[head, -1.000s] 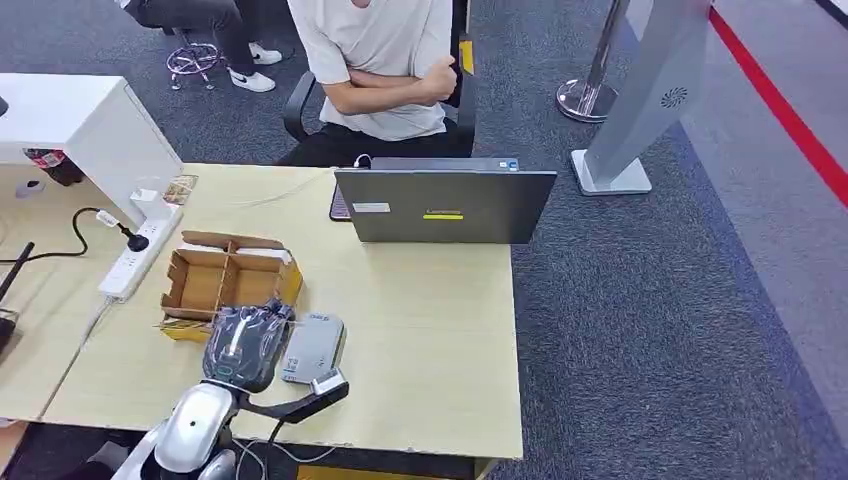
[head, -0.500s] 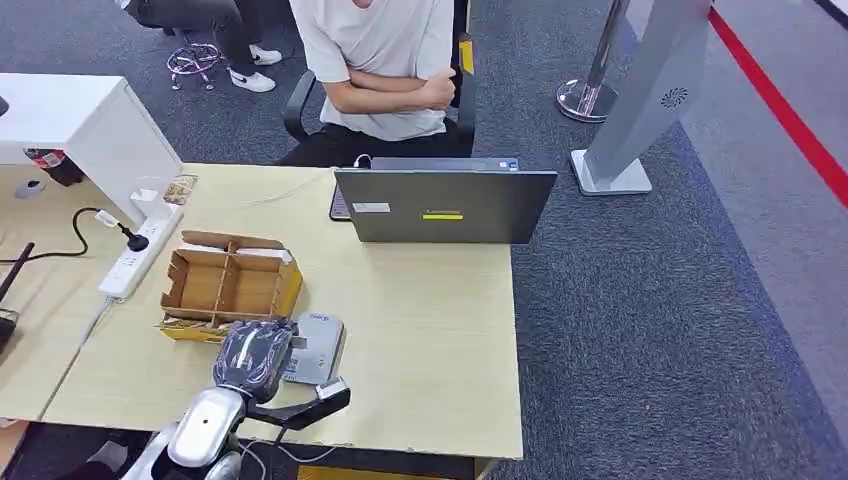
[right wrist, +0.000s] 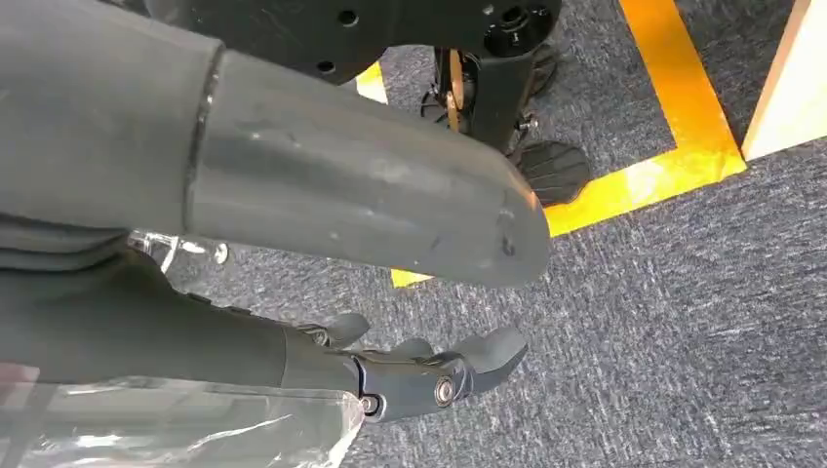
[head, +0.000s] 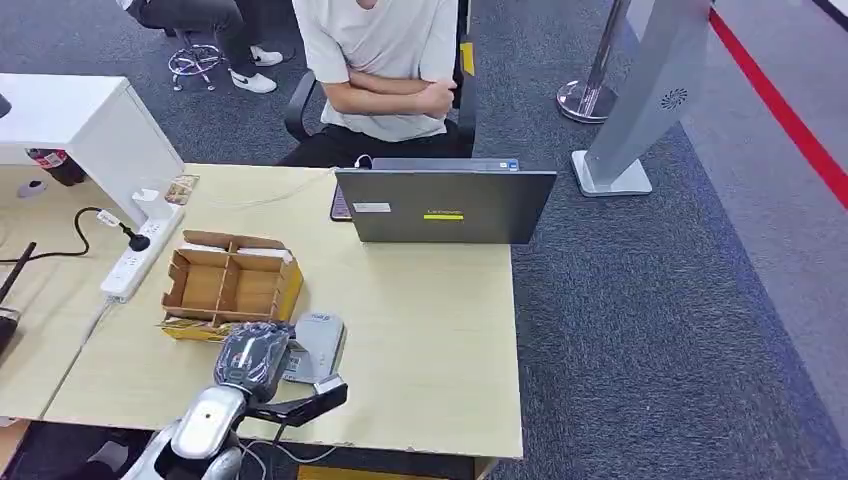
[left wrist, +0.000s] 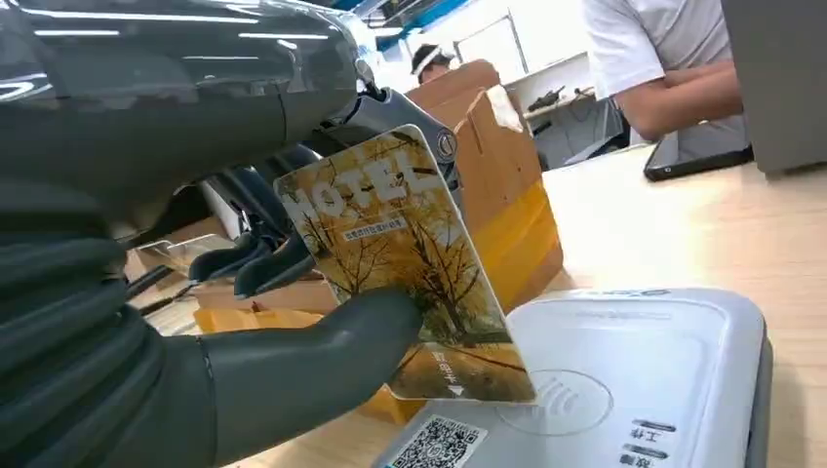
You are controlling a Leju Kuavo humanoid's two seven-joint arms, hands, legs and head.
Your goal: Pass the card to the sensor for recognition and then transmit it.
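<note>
Head view first: I see my left hand [head: 253,358] over the near edge of the pale wooden table [head: 430,330], hovering at the near end of the flat grey card reader [head: 318,346], which lies just beside the open brown cardboard divider box [head: 228,284]. From the left wrist camera, the hand's thick grey thumb presses a yellow hotel key card printed with autumn trees [left wrist: 400,261] against the darker fingers [left wrist: 255,261], which curl behind it; the card is held tilted, its lower edge just above the reader's contactless symbol, and I cannot tell whether it touches. A grey open laptop [head: 444,205] stands at the table's far edge, with a seated person in a white shirt [head: 385,60] behind it. From the right wrist camera, my right hand [right wrist: 429,375] hangs above blue carpet, its fingers loosely curled and holding nothing.
</note>
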